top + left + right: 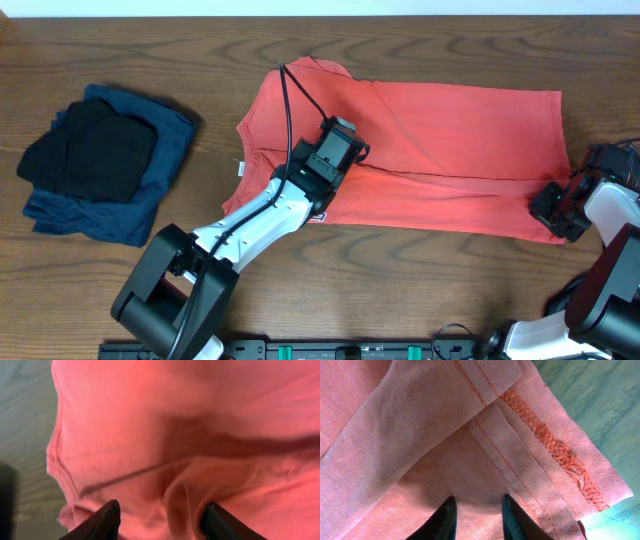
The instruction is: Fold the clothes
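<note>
At the left end of the bench (420, 290) we see a pile of dark clothes (100, 165), black on top of navy, lying well apart from the work. Next comes the left gripper (162, 519), low over the left part of the coral T-shirt (460, 140); its jaws stand apart, with a soft ridge of cloth lying loose between them and not pinched. The T-shirt itself lies spread across the middle and right of the bench, already doubled along its length, with a long crease running through it. At its near right corner the right gripper (479, 517) has its jaws part open at the cloth just inside the stitched hem (545, 440). We judge the shirt light, limp and quick to wrinkle or slide over itself, so a pinch in mid-cloth would only bunch it. We would take it at hems and corners, where the layers are thicker, and hold both ends together to keep the fold square.
</note>
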`<action>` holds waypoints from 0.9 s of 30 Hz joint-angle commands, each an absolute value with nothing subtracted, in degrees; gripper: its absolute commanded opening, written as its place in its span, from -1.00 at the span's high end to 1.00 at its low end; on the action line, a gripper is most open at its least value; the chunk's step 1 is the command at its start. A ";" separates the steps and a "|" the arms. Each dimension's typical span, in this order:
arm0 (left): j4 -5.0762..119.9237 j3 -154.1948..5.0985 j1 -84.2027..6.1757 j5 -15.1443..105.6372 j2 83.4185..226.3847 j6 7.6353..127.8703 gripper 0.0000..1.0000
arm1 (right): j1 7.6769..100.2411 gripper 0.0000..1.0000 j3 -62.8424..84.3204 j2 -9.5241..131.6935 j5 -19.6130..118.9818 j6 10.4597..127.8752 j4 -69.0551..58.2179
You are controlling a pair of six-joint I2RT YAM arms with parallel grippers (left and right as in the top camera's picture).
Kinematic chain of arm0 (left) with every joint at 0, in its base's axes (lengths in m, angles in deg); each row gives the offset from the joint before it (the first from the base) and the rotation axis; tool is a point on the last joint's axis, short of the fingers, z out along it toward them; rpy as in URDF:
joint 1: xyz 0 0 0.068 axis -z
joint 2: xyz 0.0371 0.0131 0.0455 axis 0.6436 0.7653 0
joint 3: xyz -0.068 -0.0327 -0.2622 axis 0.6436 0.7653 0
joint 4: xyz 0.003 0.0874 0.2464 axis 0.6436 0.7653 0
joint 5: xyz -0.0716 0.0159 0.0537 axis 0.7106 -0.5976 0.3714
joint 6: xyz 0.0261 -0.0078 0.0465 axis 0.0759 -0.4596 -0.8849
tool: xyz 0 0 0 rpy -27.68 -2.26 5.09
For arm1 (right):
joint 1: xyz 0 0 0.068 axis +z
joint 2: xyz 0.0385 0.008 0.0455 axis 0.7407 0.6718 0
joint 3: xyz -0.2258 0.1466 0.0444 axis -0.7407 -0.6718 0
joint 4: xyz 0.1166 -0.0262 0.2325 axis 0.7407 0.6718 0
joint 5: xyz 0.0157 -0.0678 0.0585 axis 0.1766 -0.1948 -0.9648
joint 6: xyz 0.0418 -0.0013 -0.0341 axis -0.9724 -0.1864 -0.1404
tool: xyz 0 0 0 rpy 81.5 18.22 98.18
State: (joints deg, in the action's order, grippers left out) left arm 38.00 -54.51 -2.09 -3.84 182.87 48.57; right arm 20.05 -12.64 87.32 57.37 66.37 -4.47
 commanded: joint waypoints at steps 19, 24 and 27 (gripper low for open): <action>53.37 -54.90 -2.39 3.67 182.39 63.17 -0.11 | 20.51 0.28 -8.81 87.46 55.77 66.81 -8.73; 53.35 -54.90 -2.39 3.63 182.39 63.15 -0.30 | 20.51 0.28 -8.81 87.46 55.77 66.81 -9.19; 52.54 -54.92 -2.39 1.20 182.36 63.13 -0.32 | 20.51 0.28 -8.81 87.48 55.77 66.81 -9.10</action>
